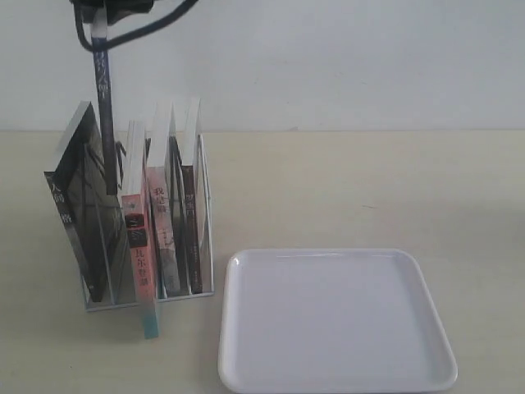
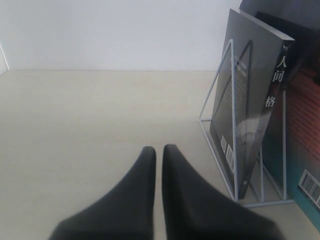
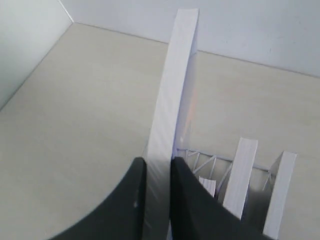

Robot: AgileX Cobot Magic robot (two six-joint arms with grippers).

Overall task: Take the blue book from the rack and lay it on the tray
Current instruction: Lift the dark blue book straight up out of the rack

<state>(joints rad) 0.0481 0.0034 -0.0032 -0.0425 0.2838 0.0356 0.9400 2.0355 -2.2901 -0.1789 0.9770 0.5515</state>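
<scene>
Past the tray [image 1: 336, 324] at lower right and the rack [image 1: 208, 209] at left, we see the blue book [image 1: 104, 123] hanging at upper left, pinched by the right gripper [image 3: 157, 162], the left gripper [image 2: 158, 150] pressed together; its lower corner may snag the rack and twist loose.

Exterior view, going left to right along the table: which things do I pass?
In order: black-grey book → pink-red-spined book → pale-spined book → dark-spined book → tray. The blue book, held high, overlaps the black-grey one, so I leave it out.
</scene>
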